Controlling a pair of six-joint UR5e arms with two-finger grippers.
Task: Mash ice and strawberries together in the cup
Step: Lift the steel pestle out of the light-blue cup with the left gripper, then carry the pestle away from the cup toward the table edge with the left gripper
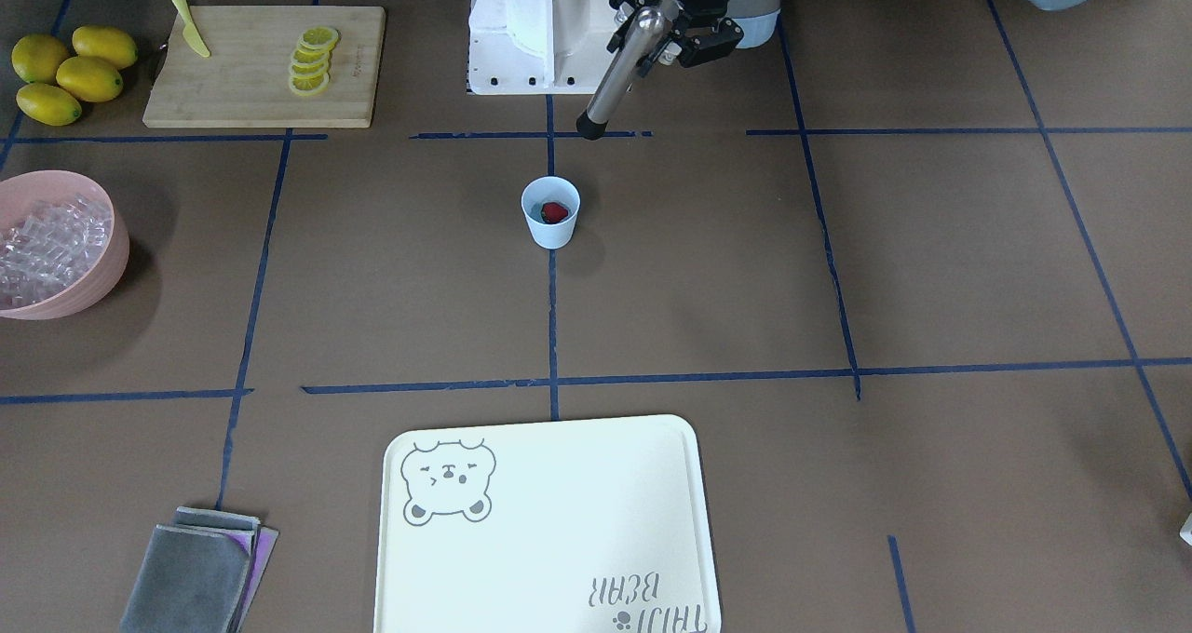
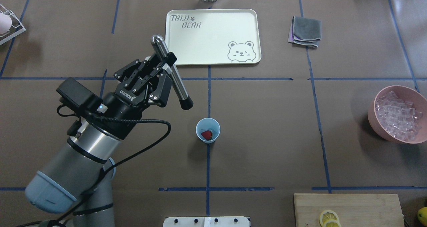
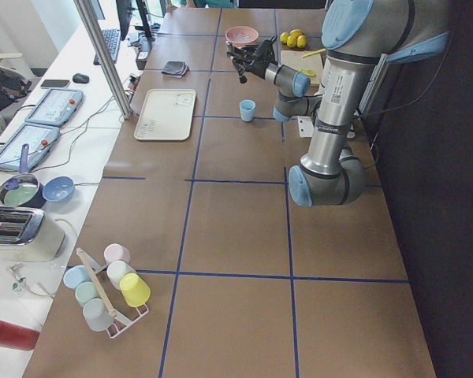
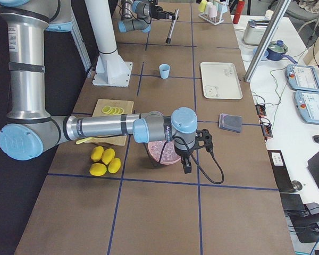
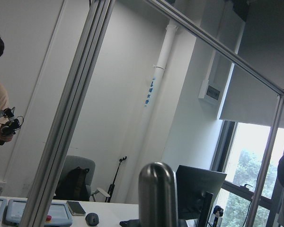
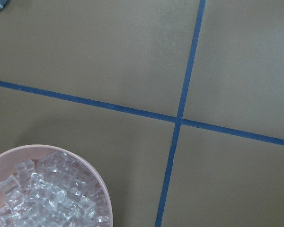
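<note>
The pale-blue cup (image 2: 201, 125) stands upright at the table's middle and also shows in the front view (image 1: 549, 231). A red strawberry (image 2: 207, 135) lies inside it (image 1: 555, 211); I cannot tell whether ice is in the cup. Ice cubes (image 2: 398, 115) fill a pink bowl (image 2: 373, 115). My left gripper (image 2: 165, 64) is shut on a steel muddler (image 2: 176, 83), held tilted in the air, its black tip left of and beyond the cup. My right gripper (image 4: 204, 140) hovers by the pink bowl; it is open.
A cream bear tray (image 2: 213, 16) lies at the far side, folded grey cloths (image 2: 305, 31) beside it. A cutting board (image 1: 265, 102) with lemon slices (image 1: 312, 60) and a yellow knife (image 1: 188, 23), and whole lemons (image 1: 70, 73), lie near the robot's right.
</note>
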